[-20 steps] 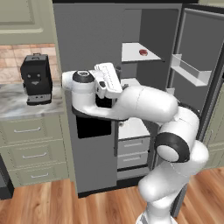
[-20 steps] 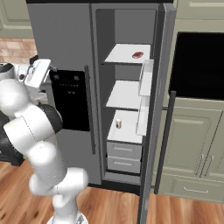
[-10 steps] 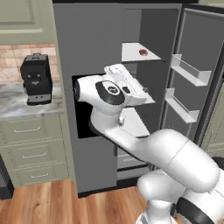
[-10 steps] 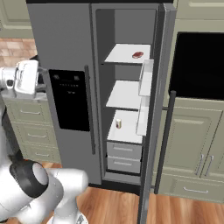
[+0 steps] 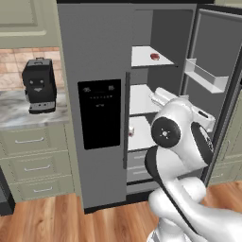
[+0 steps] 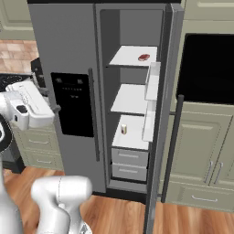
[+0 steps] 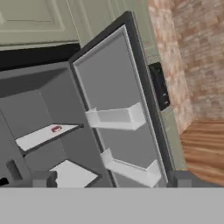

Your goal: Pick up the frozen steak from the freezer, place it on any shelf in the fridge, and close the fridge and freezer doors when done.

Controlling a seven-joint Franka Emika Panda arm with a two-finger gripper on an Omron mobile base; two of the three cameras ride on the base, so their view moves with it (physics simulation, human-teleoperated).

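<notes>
Tall grey appliance dead ahead: the fridge (image 6: 132, 91) stands open, its door (image 5: 215, 85) swung wide with pale bins inside, while the dispenser door (image 5: 97, 104) sits shut. Cream cabinets flank it, wood floor (image 6: 192, 219) below. Left, a marble worktop (image 5: 19, 113) carries a black coffee machine (image 5: 38, 85). The frozen steak (image 6: 144, 57) lies on the fridge's top white shelf (image 6: 128, 57). The claw (image 7: 111, 179) hangs well apart from it, fingers spread wide, holding nothing.
</notes>
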